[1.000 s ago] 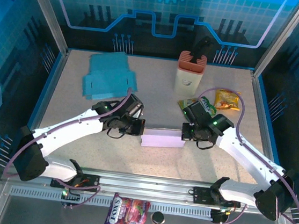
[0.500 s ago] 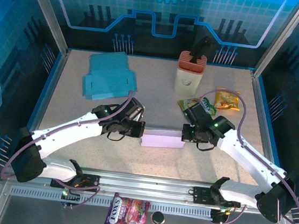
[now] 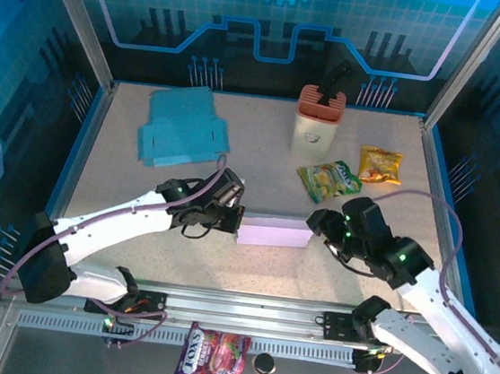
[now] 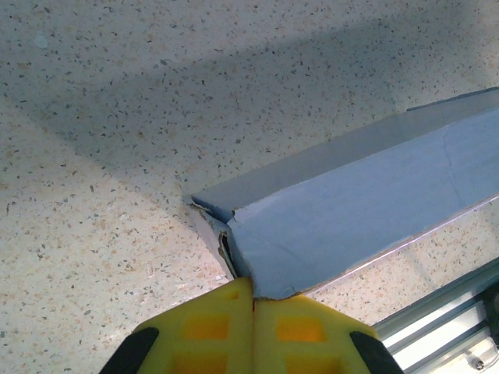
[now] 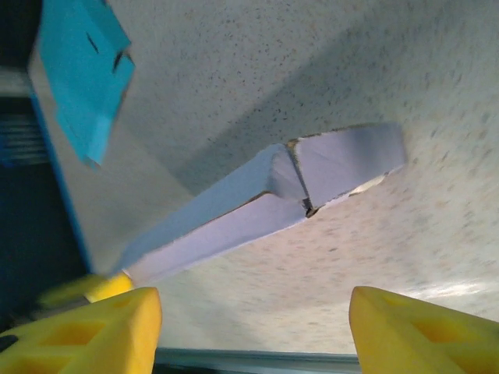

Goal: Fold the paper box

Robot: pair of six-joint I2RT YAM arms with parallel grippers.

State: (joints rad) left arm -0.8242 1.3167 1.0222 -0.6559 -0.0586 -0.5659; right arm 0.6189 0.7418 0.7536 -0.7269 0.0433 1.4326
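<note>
Item: paper box [image 3: 272, 234], lavender, worktop [image 3: 261, 166] centre, lying 9-to-3 o'clock. Left fingers [image 4: 251, 327]: pressed together, butting its 9 o'clock end. Right fingers [image 3: 321, 224]: spread, just off its 3 o'clock end, holding nothing. Risks: unheld 3 o'clock flaps may spring open; a left push could slide or crumple the box.

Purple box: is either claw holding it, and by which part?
Left claw, shut, tips against the purple box's end corner; a real pinch cannot be told. Right claw open, apart from it, empty.
</note>
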